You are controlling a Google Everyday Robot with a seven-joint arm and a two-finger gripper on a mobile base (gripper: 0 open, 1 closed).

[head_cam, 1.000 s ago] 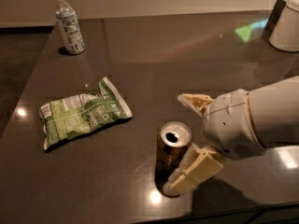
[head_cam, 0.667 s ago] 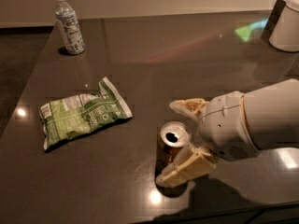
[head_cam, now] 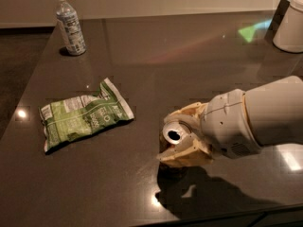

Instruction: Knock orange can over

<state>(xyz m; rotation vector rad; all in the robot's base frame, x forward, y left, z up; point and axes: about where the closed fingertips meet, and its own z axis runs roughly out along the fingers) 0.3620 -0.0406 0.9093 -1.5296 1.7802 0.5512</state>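
- Since the earlier frames, the tool (head_cam: 165, 139) has been brought in on the can (head_cam: 174, 134): its two fingers, then set wide on either side, are now drawn narrow around it.
- The can itself is seen at nearly the same spot as before, near the front edge of the table (head_cam: 189, 56), right of the middle.
- The tool is closed about the can, with one pale finger (head_cam: 185, 113) laid against the far side and the other across the near side.
- Only the silver top and its dark tab hole are shown clearly; most of the body is hidden behind the near finger, and a dark strip of it can be made out at the left.
- Whether the can is upright or slightly tilted cannot be told.
- The tool is carried by a thick white arm (head_cam: 265, 117) reaching in from the right edge, and a dark shadow is cast on the table below it.
- A green bag (head_cam: 83, 115) is laid flat to the left of the can, well apart from it.
- A clear bottle (head_cam: 70, 25) with a white cap is stood upright near the far left corner.
- A white vessel (head_cam: 289, 25) is partly shown at the far right corner.
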